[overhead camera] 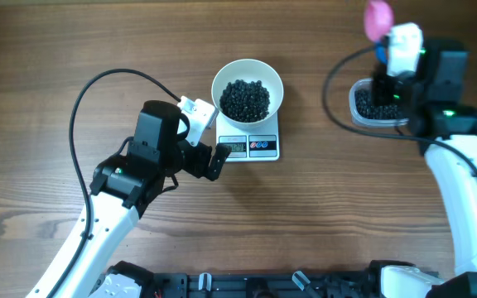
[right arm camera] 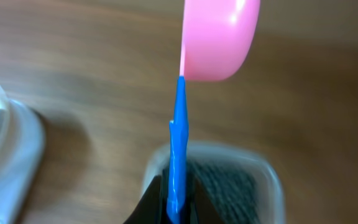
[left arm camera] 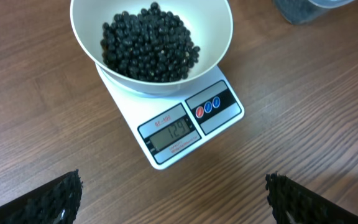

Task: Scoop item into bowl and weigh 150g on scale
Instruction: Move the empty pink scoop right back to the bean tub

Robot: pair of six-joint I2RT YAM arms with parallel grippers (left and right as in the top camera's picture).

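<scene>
The white bowl (overhead camera: 275,81) (left arm camera: 220,41) stands on the white scale (overhead camera: 255,147) (left arm camera: 174,132) and holds a heap of black beads (overhead camera: 245,99) (left arm camera: 148,43). The display reads about 129. My left gripper (overhead camera: 209,141) (left arm camera: 174,198) hangs open just in front of the scale, with nothing between its fingers. My right gripper (overhead camera: 384,68) (right arm camera: 178,208) is shut on the blue handle (right arm camera: 179,143) of a spoon with a pink head (overhead camera: 378,18) (right arm camera: 219,37). It holds the spoon above a clear tub (overhead camera: 361,112) (right arm camera: 253,180) that contains more beads (overhead camera: 374,101).
The tub sits at the far right of the wooden table (overhead camera: 56,50), and its corner shows at the top right of the left wrist view (left arm camera: 309,7). Black cables loop beside both arms (overhead camera: 77,116). The right wrist view is blurred.
</scene>
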